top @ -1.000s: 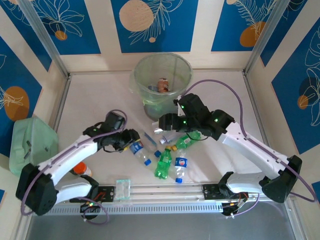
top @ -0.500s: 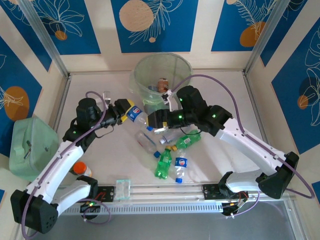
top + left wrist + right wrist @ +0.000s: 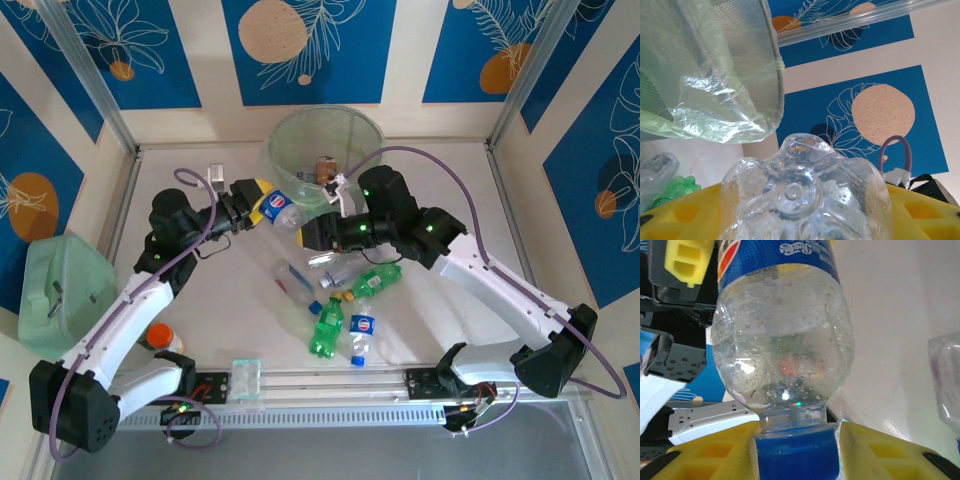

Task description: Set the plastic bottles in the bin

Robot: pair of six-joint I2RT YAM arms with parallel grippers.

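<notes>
A clear plastic bottle (image 3: 281, 209) with a blue label hangs in the air just left of the bin (image 3: 365, 135), held between both grippers. My left gripper (image 3: 256, 205) is shut on its lower body. In the left wrist view the bottle's base (image 3: 801, 192) sits between the yellow fingers (image 3: 685, 212). My right gripper (image 3: 311, 234) is shut on the blue cap (image 3: 794, 455) at the other end, yellow fingers (image 3: 715, 452) on both sides. Several more bottles lie on the table: two clear ones (image 3: 291, 281), two green ones (image 3: 376, 279) (image 3: 326, 329) and a blue-labelled one (image 3: 361, 335).
The bin holds an orange-brown can (image 3: 326, 169). A mint-green container (image 3: 60, 290) sits at the left wall. An orange-capped bottle (image 3: 161, 338) lies by the left arm's base. A small clear box (image 3: 246, 378) rests on the front rail.
My left gripper lifted the blue-labelled bottle off the table and carried it up toward the bin. My right gripper swung left to it and closed on its cap.
</notes>
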